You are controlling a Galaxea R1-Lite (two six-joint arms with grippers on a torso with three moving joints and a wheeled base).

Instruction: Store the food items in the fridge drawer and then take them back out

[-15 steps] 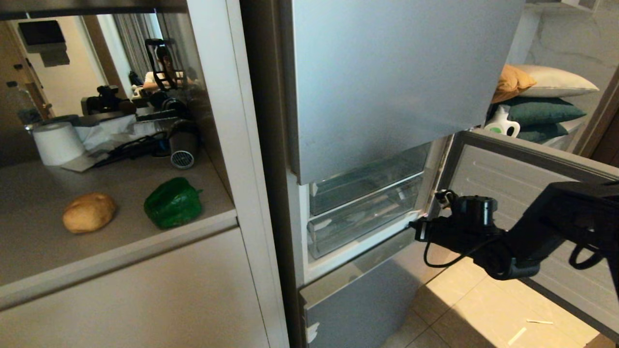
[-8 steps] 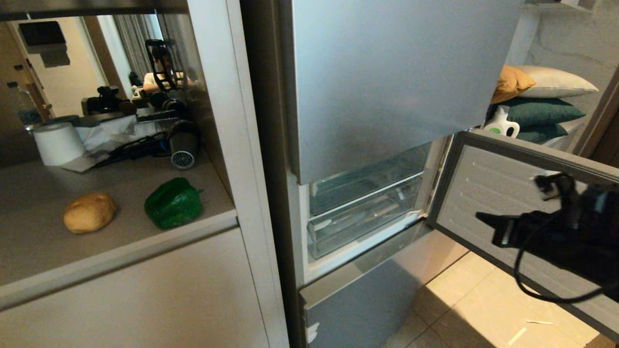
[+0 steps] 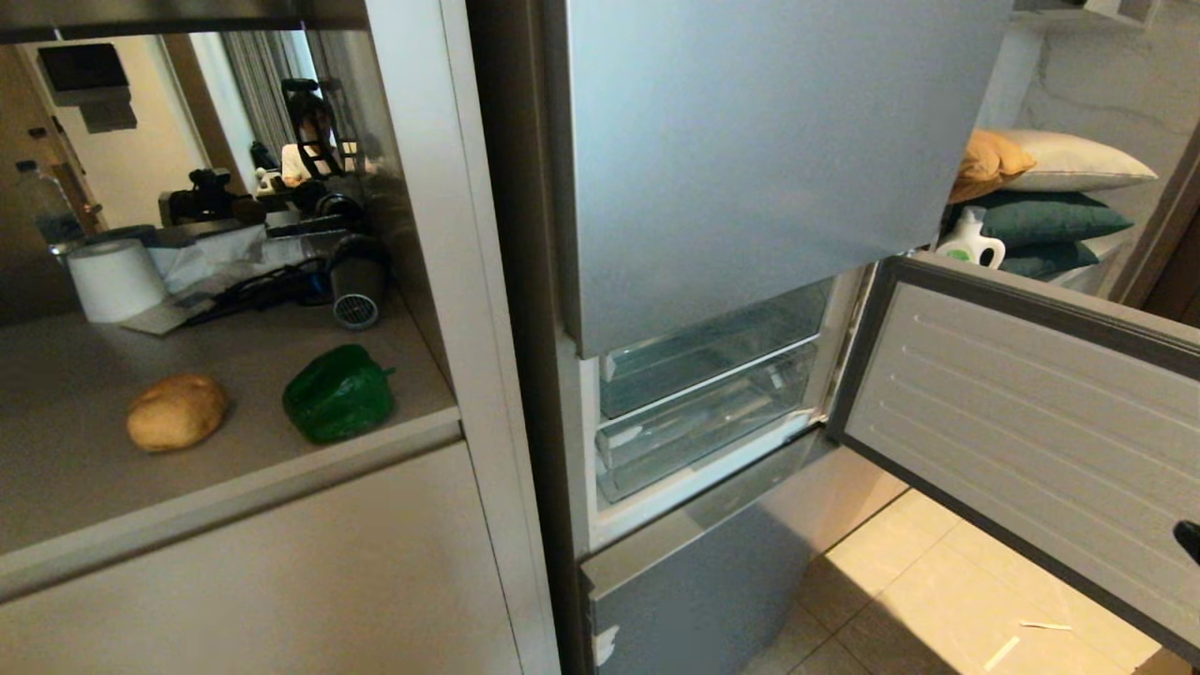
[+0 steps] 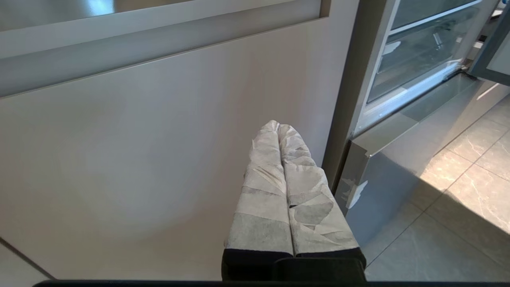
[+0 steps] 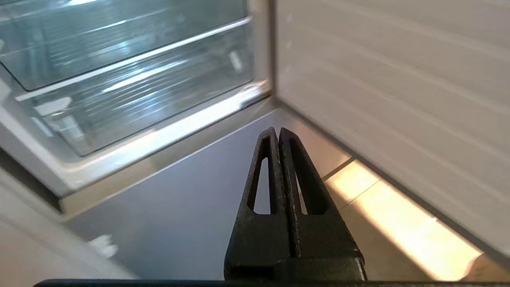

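— What's nearest to us?

— The right gripper (image 5: 279,133), its black slotted fingers pressed together with nothing between them. It hangs low over the matte blue-grey lowest panel (image 5: 171,203) of the fridge, with the ribbed pale inner face of the open middle door (image 3: 1022,422) just beside it. In the head view only a dark sliver shows at the right edge, probably part of that arm, though I can't be sure.

— And the left one?

— The left gripper (image 4: 279,127), fingers wrapped in whitish tape and closed on nothing, is parked in front of the plain beige cabinet front (image 4: 159,151), near the fridge's corner.

— Any room to move?

— The tan tiled floor (image 3: 937,581) between the lowest panel and the swung-out door is open, apart from two small white scraps. The door's edge juts well out to the right.

— The drawer?

— The see-through pull-out fridge drawer (image 3: 703,422) with its pale rail sits pushed in, behind the open door's hinge side, under a second clear bin.

— The food?

— Further left, on the grey counter (image 3: 56,487): the oblong tan-brown potato (image 3: 176,411) and the glossy dark green bell pepper (image 3: 337,394), near each other but apart, the pepper close to the counter's front edge.

— Any writing?

— None I can read. Far back there's a white paper roll (image 3: 114,279), and a white-and-green detergent bottle (image 3: 971,244) by stacked pillows; its label is too small to make out.
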